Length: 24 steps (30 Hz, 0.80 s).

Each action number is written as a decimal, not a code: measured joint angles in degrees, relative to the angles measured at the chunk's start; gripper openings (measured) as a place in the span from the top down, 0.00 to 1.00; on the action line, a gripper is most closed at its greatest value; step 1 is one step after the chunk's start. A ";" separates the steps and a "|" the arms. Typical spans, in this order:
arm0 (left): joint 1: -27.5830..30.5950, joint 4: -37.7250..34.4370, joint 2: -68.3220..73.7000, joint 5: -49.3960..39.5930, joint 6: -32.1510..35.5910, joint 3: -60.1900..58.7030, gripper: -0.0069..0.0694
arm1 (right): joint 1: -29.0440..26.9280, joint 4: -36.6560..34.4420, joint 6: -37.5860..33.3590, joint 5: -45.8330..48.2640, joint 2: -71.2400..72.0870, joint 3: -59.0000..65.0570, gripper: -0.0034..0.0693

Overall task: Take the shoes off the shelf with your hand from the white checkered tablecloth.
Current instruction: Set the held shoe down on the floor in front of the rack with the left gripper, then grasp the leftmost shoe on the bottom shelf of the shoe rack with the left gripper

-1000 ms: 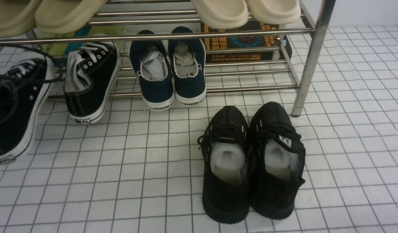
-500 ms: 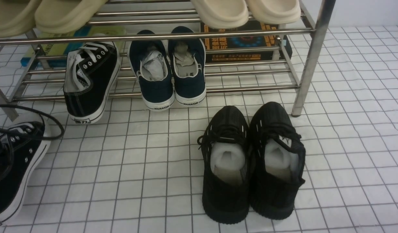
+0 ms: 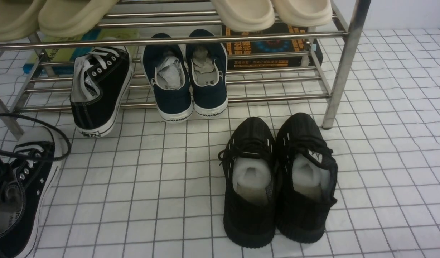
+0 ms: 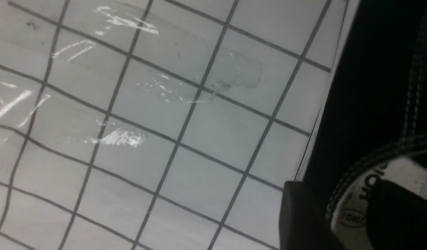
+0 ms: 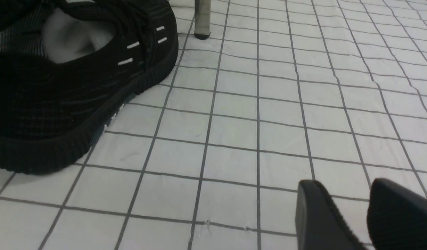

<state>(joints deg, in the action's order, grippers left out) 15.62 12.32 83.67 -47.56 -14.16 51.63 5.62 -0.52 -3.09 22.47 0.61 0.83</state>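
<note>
One black canvas sneaker (image 3: 98, 91) with white laces leans on the lowest tier of the chrome shelf (image 3: 241, 35), heel toward me. Its mate (image 3: 21, 193) is off the shelf at the bottom left, over the white checkered tablecloth (image 3: 151, 186). My left gripper (image 4: 342, 208) is opening around that mate's heel wall (image 4: 359, 194), one finger outside and one inside. Only its black cables (image 3: 37, 156) show in the front view. My right gripper (image 5: 345, 189) is slightly open and empty, low over the cloth, beside the all-black knit sneaker (image 5: 71, 86).
Navy WARRIOR slip-ons (image 3: 185, 79) stand on the shelf's lowest tier. A pair of all-black knit sneakers (image 3: 277, 179) sits on the cloth in front of the shelf's right leg (image 3: 339, 71). Beige slippers (image 3: 270, 12) lie on the upper tier, boxes (image 3: 270, 48) behind.
The canvas sneaker at my left gripper has come away from the shelf, toward me and down to the bottom left. The other shoes have not moved.
</note>
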 joint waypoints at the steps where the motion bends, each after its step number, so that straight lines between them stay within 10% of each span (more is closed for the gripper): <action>1: 0.00 0.36 -0.30 -1.23 0.00 0.18 0.43 | 0.00 0.00 0.00 0.00 0.00 0.00 0.62; 7: 0.00 -0.95 -0.98 -9.35 0.00 8.46 0.41 | 0.00 0.00 0.00 0.00 0.00 0.00 0.62; 16: -5.08 -15.00 1.40 -8.42 5.62 21.58 0.89 | 0.00 0.00 0.00 0.00 0.00 0.00 0.62; 24: -14.55 -14.43 12.72 -5.40 -0.62 32.83 0.89 | 0.00 0.00 0.00 0.00 0.00 0.00 0.62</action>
<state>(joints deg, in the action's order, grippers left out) 1.07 -2.11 96.39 -52.96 -14.78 84.46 5.62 -0.52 -3.09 22.47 0.61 0.83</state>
